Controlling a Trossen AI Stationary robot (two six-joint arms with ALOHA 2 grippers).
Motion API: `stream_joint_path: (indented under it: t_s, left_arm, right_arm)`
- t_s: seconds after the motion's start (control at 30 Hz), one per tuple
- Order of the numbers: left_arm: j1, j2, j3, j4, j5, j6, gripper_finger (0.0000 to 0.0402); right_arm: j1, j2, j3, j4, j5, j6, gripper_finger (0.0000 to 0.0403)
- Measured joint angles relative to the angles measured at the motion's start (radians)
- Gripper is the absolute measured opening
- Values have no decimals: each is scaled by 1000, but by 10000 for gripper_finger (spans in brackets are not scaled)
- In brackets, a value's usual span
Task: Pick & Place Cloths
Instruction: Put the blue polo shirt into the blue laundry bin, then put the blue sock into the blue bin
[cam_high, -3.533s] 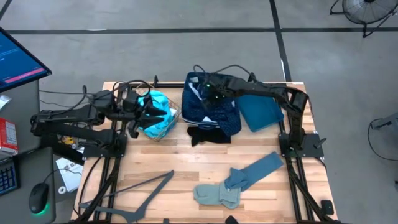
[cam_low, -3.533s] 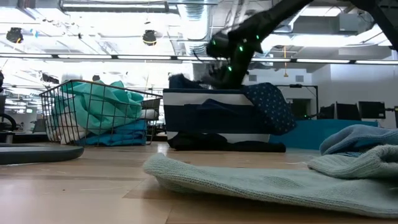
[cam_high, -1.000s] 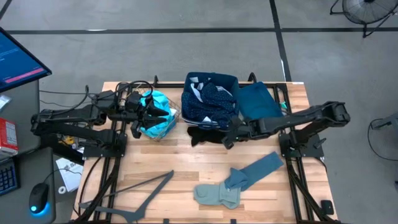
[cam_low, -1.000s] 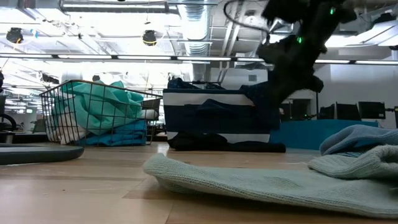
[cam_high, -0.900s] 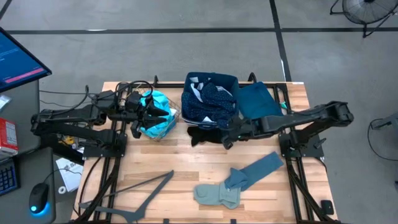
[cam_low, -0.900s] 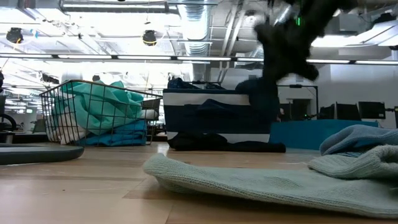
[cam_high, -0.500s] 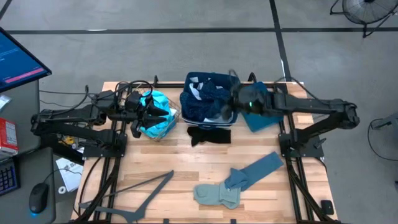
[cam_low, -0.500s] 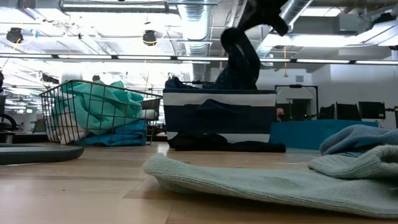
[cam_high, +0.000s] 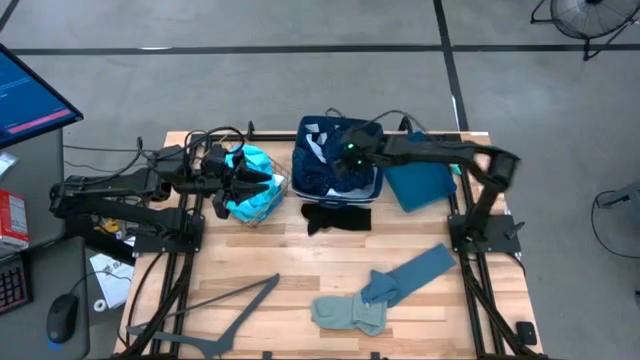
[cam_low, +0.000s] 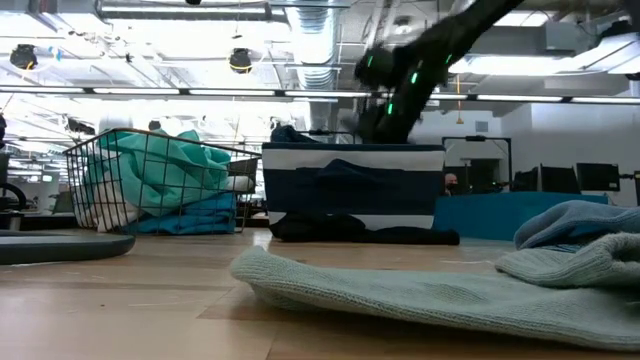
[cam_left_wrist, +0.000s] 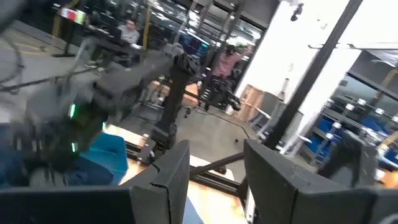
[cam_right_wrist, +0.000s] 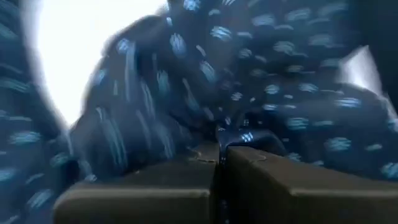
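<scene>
A navy cloth with small white dots (cam_high: 335, 165) lies heaped in the dark blue bin (cam_high: 300, 150) at the table's far middle. My right gripper (cam_high: 346, 166) reaches into the bin from the right and is shut on that cloth (cam_right_wrist: 186, 93). A black cloth (cam_high: 335, 215) lies flat on the table against the bin's near side. A turquoise cloth (cam_high: 250, 190) fills the wire basket (cam_high: 283, 186) to the bin's left. My left gripper (cam_high: 232, 185) hovers level at the basket, open (cam_left_wrist: 217, 168), with nothing between its fingers. A grey-green cloth (cam_high: 350, 312) and a blue-grey cloth (cam_high: 415, 270) lie at the near right. My right gripper pinches a bunched fold of the navy dotted cloth (cam_right_wrist: 235, 134) between its two fingers. The fingers slant down into the bin from the table's right side. The cloth around the fold rests heaped inside the bin; one layer or several, I cannot tell.
A flat teal panel (cam_high: 418, 180) lies right of the bin, under my right arm. A dark hanger-shaped frame (cam_high: 225, 310) lies at the near left. Bare wood shows between the black cloth and the near cloths. In the low view the grey-green cloth (cam_low: 420, 290) fills the foreground.
My right gripper has gone from the table in front of the bin's near right corner up and toward the far left, then down into the bin. The part of the navy dotted cloth that hung over the bin's right side has been lifted over the rim and now lies inside.
</scene>
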Motion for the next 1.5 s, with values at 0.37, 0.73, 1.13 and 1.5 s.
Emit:
stream_joint_path:
  t_s: [0.37, 0.73, 1.13, 1.5]
  left_arm:
    - [1, 24, 1, 2, -66, 3, 135]
    - [1, 33, 1, -2, -66, 14, 135]
    - [1, 58, 0, -8, -66, 93, 135]
    - [-30, 85, -1, -61, -44, 74, 135]
  right_arm:
    - [17, 198, 121, -170, -70, -38, 15]
    - [39, 47, 388, -372, 36, -170, 182]
    - [88, -225, 448, -475, 92, -83, 259]
    - [580, -397, 337, -976, 171, 533, 259]
